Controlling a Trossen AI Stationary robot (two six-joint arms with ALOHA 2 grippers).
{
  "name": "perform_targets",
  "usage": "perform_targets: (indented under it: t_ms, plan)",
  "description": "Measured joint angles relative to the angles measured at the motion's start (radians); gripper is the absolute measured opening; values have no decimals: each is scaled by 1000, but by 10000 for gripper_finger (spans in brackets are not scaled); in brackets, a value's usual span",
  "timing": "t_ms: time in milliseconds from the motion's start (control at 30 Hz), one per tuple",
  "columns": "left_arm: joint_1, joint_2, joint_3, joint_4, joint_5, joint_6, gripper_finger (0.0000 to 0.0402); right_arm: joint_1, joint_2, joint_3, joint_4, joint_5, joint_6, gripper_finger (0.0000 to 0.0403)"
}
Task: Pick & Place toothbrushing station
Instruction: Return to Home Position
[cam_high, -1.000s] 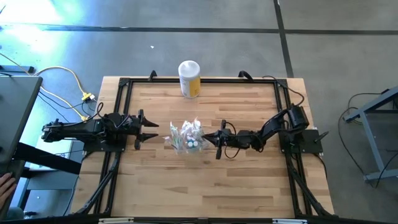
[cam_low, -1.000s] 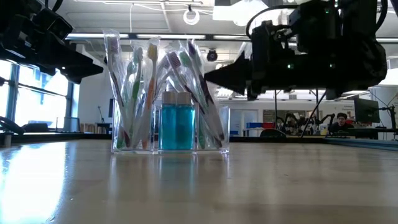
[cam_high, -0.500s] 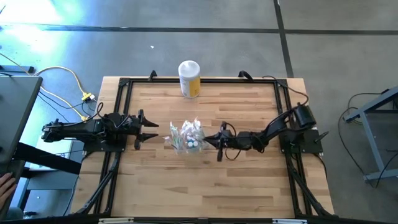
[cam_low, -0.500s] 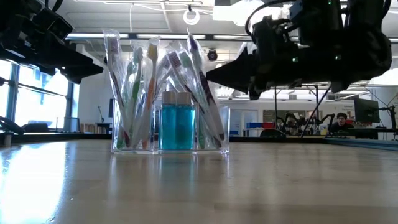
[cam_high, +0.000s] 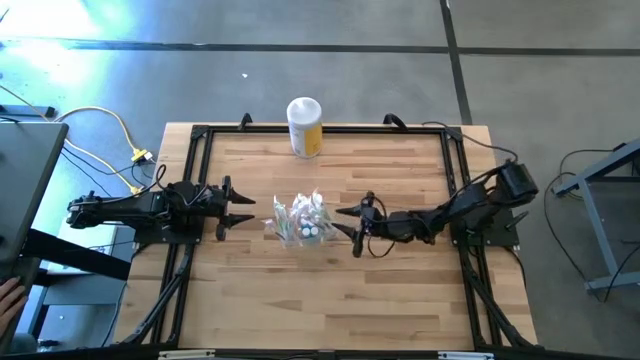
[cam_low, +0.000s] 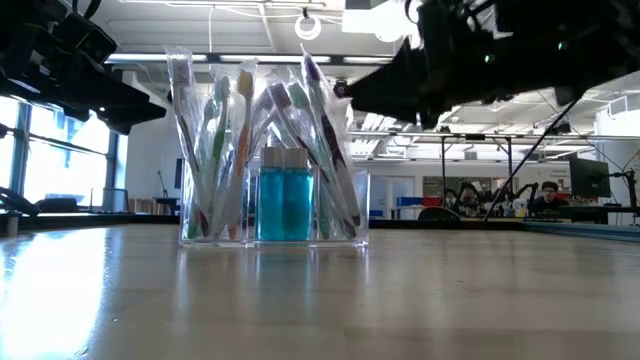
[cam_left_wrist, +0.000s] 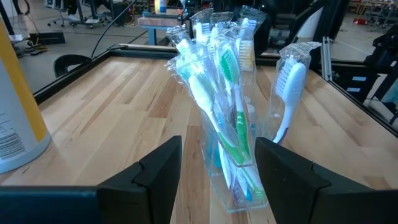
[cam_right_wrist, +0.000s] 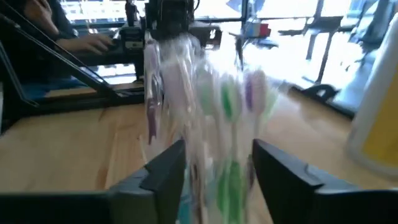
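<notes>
The toothbrushing station (cam_high: 300, 220) is a clear plastic container standing on its base in the middle of the wooden table. It holds wrapped toothbrushes (cam_low: 225, 130) and small blue bottles (cam_low: 284, 200). My right gripper (cam_high: 348, 228) hovers just right of it, open and roughly level. It is raised to about the height of the brush tops (cam_low: 345, 100), with the station (cam_right_wrist: 211, 124) ahead of its fingers. My left gripper (cam_high: 245, 211) waits open to the left of the station (cam_left_wrist: 230, 124), clear of it.
A yellow jar with a white lid (cam_high: 304, 126) stands at the table's far edge, behind the station. A black frame rail (cam_high: 200, 135) runs around the tabletop. Bare wood lies toward the near edge. People (cam_low: 545, 195) sit far off in the room.
My right gripper has opened, risen above the table and drawn back a little toward the table's right edge, tipping nearer to level. The station stands where it was.
</notes>
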Motion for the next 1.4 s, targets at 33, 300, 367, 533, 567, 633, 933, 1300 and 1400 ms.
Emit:
perform_targets:
  t_ms: [33, 300, 367, 533, 567, 633, 933, 1300, 1400]
  plan:
    - [0, 0, 0, 0, 0, 0, 200, 7, -21, 1, -5, 16, -25, 174]
    - [0, 0, 0, 0, 0, 0, 200, 101, -295, 1, -319, 137, -97, 237]
    - [0, 0, 0, 0, 0, 0, 200, 115, -386, 1, -462, 89, 2, 231]
    - [0, 0, 0, 0, 0, 0, 200, 130, -612, 1, -834, -31, 203, 190]
    - [0, 0, 0, 0, 0, 0, 200, 133, -651, 1, -900, -58, 204, 177]
    - [0, 0, 0, 0, 0, 0, 200, 138, -713, 1, -1023, -96, 204, 146]
    - [0, 0, 1, 0, 0, 0, 200, 176, -790, -24, -1176, -118, 192, 8]
    - [0, 0, 1, 0, 0, 0, 200, 209, -1012, -260, -1034, -58, 145, 4]
    - [0, 0, 1, 0, 0, 0, 200, 203, -1119, -353, -916, -59, 99, 3]
